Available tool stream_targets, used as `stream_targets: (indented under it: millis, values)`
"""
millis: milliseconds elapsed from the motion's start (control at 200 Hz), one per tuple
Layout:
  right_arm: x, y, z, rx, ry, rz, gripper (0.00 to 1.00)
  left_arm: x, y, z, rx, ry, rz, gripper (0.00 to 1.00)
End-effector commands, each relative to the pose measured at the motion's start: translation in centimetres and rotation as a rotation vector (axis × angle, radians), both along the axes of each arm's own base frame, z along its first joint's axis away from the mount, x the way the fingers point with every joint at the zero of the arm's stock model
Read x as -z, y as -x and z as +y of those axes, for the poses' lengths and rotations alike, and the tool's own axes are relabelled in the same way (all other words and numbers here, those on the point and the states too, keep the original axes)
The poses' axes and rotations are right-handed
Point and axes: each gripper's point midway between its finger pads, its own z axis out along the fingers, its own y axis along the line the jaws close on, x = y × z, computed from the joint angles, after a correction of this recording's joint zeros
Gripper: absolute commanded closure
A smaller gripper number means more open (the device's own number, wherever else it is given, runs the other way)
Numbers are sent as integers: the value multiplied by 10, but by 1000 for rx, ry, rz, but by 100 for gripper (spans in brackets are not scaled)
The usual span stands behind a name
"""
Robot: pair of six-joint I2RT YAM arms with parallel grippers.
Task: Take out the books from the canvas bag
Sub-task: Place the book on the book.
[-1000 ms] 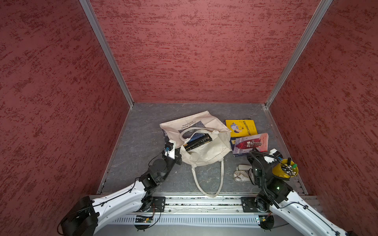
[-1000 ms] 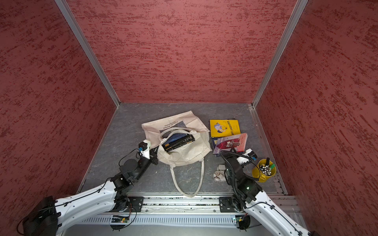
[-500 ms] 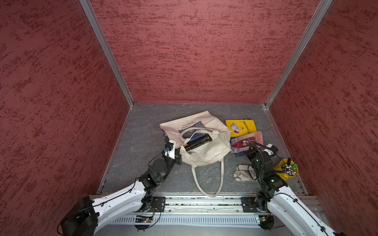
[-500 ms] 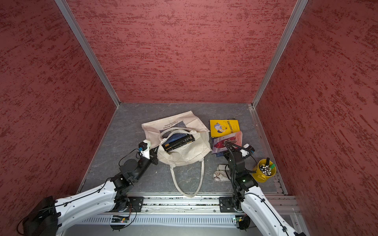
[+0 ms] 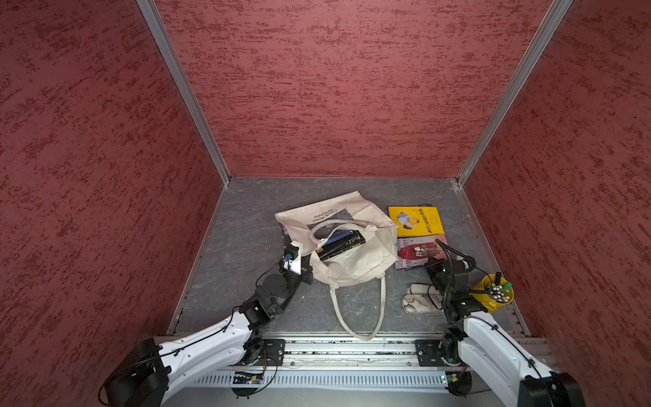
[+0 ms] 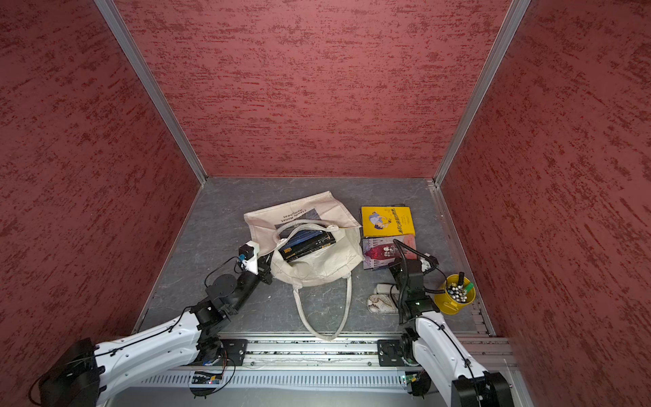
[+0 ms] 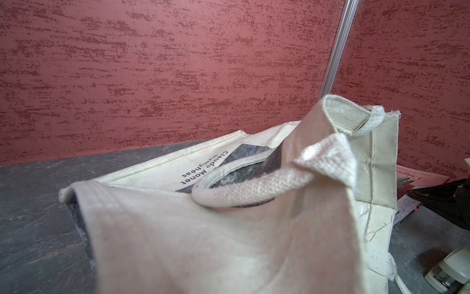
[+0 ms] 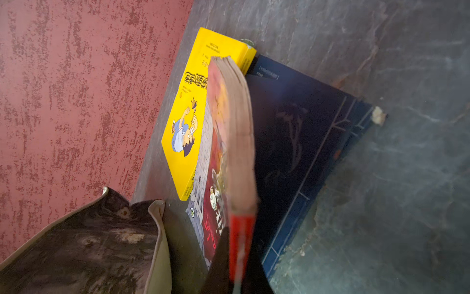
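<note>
The cream bag (image 5: 355, 262) lies mid-floor with its printed side flat and its mouth gaping toward the arms. One handle loops over the opening and the other trails toward the rail. Inside the bag a stack of dark books (image 5: 340, 243) shows, a blue cover on top and a black one with orange lettering beneath.

The left gripper (image 5: 305, 269) is closed on the bag's rim at its left edge and holds the cloth up.

Just right of the bag, three more are out. A yellow book (image 5: 415, 220) lies partly on a blue book (image 8: 305, 142). A red book (image 5: 417, 252) is tilted over them, and the closed right gripper (image 8: 239, 257) pinches its spine.

Near the right arm are a yellow cup (image 5: 491, 307) full of pens and a white pouch (image 5: 417, 303).
</note>
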Motion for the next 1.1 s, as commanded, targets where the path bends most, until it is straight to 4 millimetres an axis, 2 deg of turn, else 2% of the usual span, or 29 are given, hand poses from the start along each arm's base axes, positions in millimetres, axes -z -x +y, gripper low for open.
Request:
stream_targets:
  millis: [0, 210, 486, 676, 741, 827, 897, 977, 1092]
  values:
    - [-1, -4, -4, 9, -37, -21, 100, -29, 0, 2, -6, 76, -73, 100]
    - [13, -2, -18, 49, -51, 18, 100, -29, 0, 1, -4, 76, -72, 100]
    - [24, -14, -14, -28, -56, 86, 100, -29, 1, 1, -3, 75, -73, 100]
    - [30, -14, -24, -7, -31, 120, 100, -28, 0, 1, -6, 75, -72, 100]
    - [32, -15, -28, -4, -25, 131, 93, -28, 0, 1, -5, 74, -70, 100]
    - [36, -15, -32, -1, -22, 150, 77, -28, 0, 0, -4, 73, -70, 100]
    - [38, -15, -32, -15, -33, 151, 72, -28, 0, 1, -4, 73, -72, 100]
    - [34, -16, -32, -26, -26, 145, 62, -28, 0, 1, -5, 74, -71, 100]
    - [25, -14, -38, -11, 8, 146, 35, -28, 0, 1, -4, 74, -72, 100]
